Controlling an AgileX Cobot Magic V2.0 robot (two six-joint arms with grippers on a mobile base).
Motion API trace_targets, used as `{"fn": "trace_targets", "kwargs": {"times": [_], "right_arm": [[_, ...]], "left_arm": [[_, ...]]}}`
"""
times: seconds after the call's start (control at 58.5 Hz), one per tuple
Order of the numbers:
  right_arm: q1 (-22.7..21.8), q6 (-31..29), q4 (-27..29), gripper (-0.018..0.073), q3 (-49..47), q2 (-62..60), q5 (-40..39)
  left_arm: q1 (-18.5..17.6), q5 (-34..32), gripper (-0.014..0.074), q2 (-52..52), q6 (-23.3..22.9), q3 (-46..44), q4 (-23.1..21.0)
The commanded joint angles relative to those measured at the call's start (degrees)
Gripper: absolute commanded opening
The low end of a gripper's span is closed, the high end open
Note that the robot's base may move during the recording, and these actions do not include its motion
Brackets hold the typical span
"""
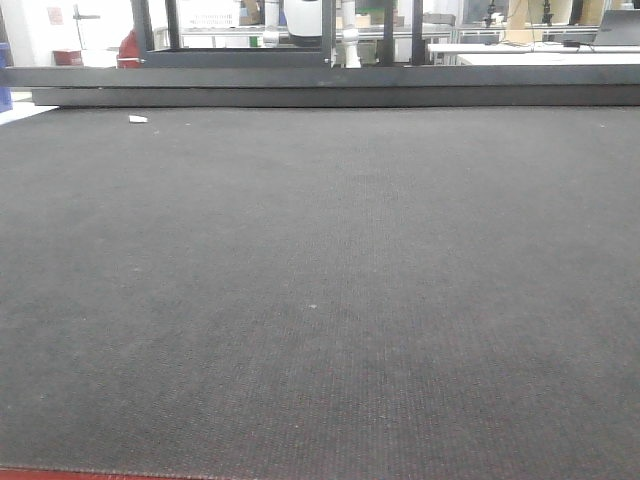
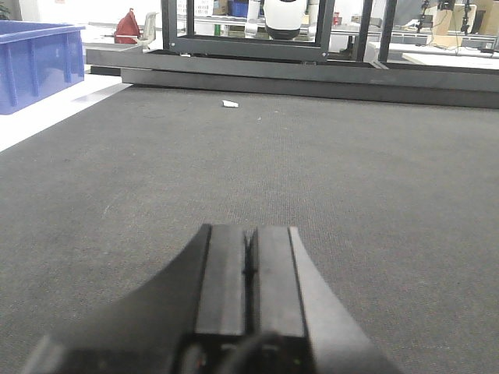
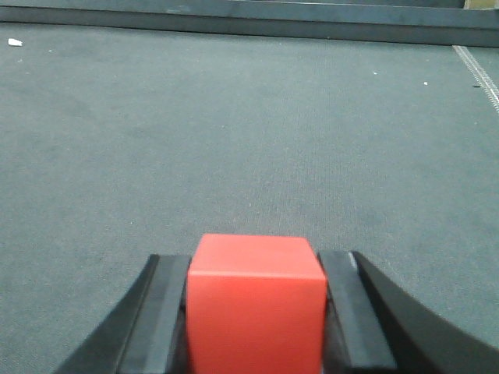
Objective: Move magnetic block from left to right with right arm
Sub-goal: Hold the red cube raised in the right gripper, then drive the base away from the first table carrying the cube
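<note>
- Only the right wrist view shows the magnetic block (image 3: 256, 312); the right gripper (image 3: 254, 259) pinches it between both fingers.
- Left gripper (image 2: 249, 232): fingers pressed together, holding nothing.
- The frame cuts off the block's underside, so contact with the mat (image 3: 234, 117) cannot be told.

Both left fingers (image 2: 222, 280) and right fingers (image 3: 168, 312) look matte black.

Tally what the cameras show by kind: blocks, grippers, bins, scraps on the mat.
Red magnetic block: 1
Grippers: 2 (left gripper, right gripper)
Blue bin: 1
White scrap: 1
Total: 5
</note>
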Motion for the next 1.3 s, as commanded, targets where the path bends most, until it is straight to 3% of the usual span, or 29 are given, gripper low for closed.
{"fn": "trace_targets", "kwargs": {"times": [0.0,1.281], "right_arm": [[-0.2,-0.6,-0.6,0.0174,-1.7,0.7,-4.9],[-0.2,-0.6,-0.6,0.0174,-1.7,0.7,-4.9]], "left_arm": [[-0.1,-4.6,-0.0126,-0.7,-0.3,0.5,-0.3],[-0.1,-4.6,-0.0126,-0.7,-0.3,0.5,-0.3]]}}
